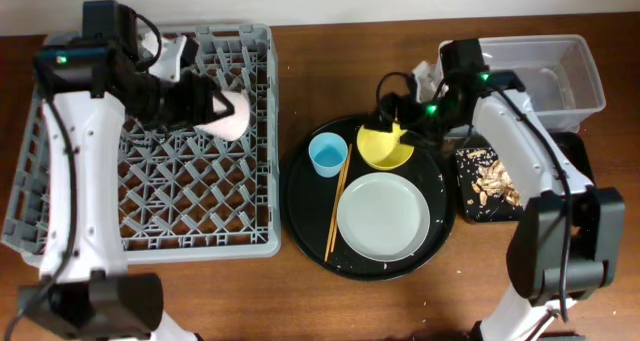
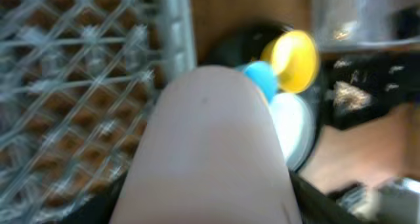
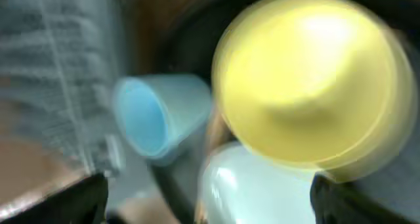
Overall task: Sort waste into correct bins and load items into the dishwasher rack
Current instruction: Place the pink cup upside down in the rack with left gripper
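Observation:
My left gripper (image 1: 205, 106) is shut on the pink cup (image 1: 228, 116) and holds it on its side above the back of the grey dishwasher rack (image 1: 150, 243). The cup fills the lower middle of the left wrist view (image 2: 210, 145). My right gripper (image 1: 402, 131) is open at the back rim of the yellow bowl (image 1: 385, 149), which is on the round black tray; the blurred right wrist view shows the bowl (image 3: 308, 79) ahead of the spread fingers (image 3: 213, 198). The light blue cup (image 1: 327, 154), white plate (image 1: 383, 216) and chopsticks (image 1: 337, 206) lie on that tray.
The round black tray (image 1: 300, 216) sits in the middle of the wooden table. A clear tub (image 1: 550, 76) stands at the back right. In front of it is a shallow black rectangular tray (image 1: 470, 206) holding beige food scraps (image 1: 490, 179).

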`<action>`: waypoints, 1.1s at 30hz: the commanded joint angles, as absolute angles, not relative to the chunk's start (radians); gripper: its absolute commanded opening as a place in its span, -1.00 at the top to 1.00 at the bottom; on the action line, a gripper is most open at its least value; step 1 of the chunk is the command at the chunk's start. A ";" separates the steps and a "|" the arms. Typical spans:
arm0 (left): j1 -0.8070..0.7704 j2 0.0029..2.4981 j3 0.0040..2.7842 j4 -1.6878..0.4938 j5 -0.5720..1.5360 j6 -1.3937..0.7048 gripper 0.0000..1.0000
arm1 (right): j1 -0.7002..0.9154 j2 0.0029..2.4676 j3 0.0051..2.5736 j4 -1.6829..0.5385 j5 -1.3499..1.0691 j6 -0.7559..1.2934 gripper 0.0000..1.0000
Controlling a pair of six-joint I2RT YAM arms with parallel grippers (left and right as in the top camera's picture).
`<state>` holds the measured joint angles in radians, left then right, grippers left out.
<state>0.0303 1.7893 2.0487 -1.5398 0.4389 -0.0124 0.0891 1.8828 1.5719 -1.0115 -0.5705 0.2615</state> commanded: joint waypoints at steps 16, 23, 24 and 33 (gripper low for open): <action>-0.269 1.757 1.524 -1.298 -0.068 -0.171 -0.14 | 0.091 1.826 1.758 -1.149 -0.276 0.213 -0.97; -0.281 1.757 1.505 -1.286 -0.065 -0.171 -0.15 | 0.091 1.826 1.758 -1.149 -0.276 0.213 -0.98; -0.281 1.757 1.491 -1.272 -0.064 -0.171 -0.15 | 0.091 1.827 1.758 -1.149 -0.276 0.213 -0.98; -0.279 1.757 1.433 -1.180 -0.060 -0.171 -0.89 | 0.092 1.827 1.758 -1.158 -0.276 0.213 -0.96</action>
